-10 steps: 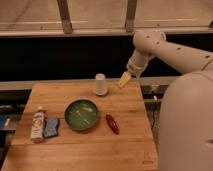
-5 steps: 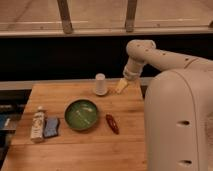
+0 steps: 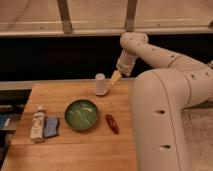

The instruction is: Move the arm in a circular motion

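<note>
- The claw (image 3: 115,78) is the tan wedge at the end of the arm. It hangs near the far edge of the bench (image 3: 65,155), toward the right end of it. I cannot tell whether it is clenched or released, and I see nothing carried in it.
- Against a second ago, the claw sits further toward the left side of the bench. Earlier it was a little higher, so it comes down as it drifts sideways.
- It is now just beside the white cup (image 3: 100,84), which stands upside down at the far edge. Whether the two touch I cannot say, but the gap is slight at best.
- The arm (image 3: 160,100) is swung closer to the camera than before. Its thick cream segment now hides the whole right edge and the near right corner of the bench.
- I read that curved track as part of the circle, under way rather than finished.
- My worry is the cup: a wider sweep leftward could knock it.
- The green bowl (image 3: 81,114) sits mid-bench and the red pepper (image 3: 112,123) beside it. The bottle (image 3: 37,124) and blue sponge (image 3: 50,127) lie by the left edge. None of these has shifted.
</note>
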Available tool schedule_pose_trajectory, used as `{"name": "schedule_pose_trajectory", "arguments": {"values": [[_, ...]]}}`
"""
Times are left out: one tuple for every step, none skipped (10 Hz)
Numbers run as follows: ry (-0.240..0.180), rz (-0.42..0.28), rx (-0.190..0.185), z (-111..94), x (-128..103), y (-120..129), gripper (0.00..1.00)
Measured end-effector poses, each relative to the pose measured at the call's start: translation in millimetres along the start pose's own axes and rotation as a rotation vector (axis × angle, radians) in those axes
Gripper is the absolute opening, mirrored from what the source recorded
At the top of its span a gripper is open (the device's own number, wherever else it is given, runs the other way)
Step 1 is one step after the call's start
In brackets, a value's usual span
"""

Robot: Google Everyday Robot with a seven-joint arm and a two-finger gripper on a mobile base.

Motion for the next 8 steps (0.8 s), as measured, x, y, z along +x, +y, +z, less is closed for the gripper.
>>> {"name": "schedule_pose_trajectory", "arguments": {"values": [[-0.011,-0.052,-0.020,3,-19,24,0.80],[-0.010,-0.090,-0.035,5,-23,44,0.80],[-0.008,-0.119,-0.044,6,-23,63,0.80],[0.002,-0.152,-0.055,10,-20,89,0.80],[0.013,-0.171,-0.061,11,-11,114,0.80],[0.022,-0.177,-0.060,10,-2,127,0.80],[0.035,-0.173,-0.056,7,14,140,0.80],[0.049,-0.154,-0.051,3,35,144,0.80]]}}
